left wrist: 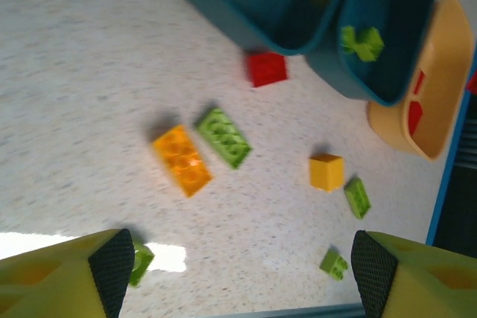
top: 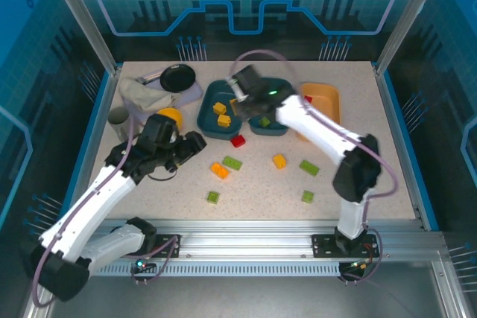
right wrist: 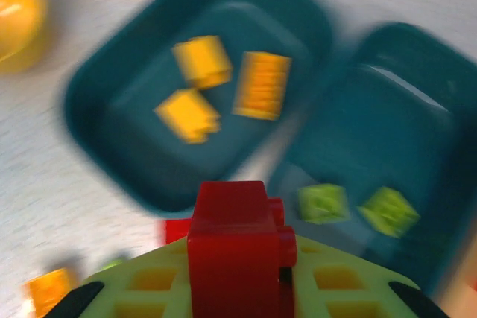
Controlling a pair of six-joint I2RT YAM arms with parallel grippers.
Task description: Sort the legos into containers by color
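Gripping red lego [right wrist: 237, 247] in right fingers [right wrist: 335, 282] | left fingers [left wrist: 417, 277] wide (above table [left wrist: 74, 72])

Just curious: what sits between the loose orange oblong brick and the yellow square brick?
A green oblong brick, right beside the orange brick; the rest of the way to the yellow brick is bare table, as the left wrist view shows.

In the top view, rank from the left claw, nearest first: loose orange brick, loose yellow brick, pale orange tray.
1. orange brick, just right of the left claw
2. yellow brick, mid-table
3. pale orange tray, far right
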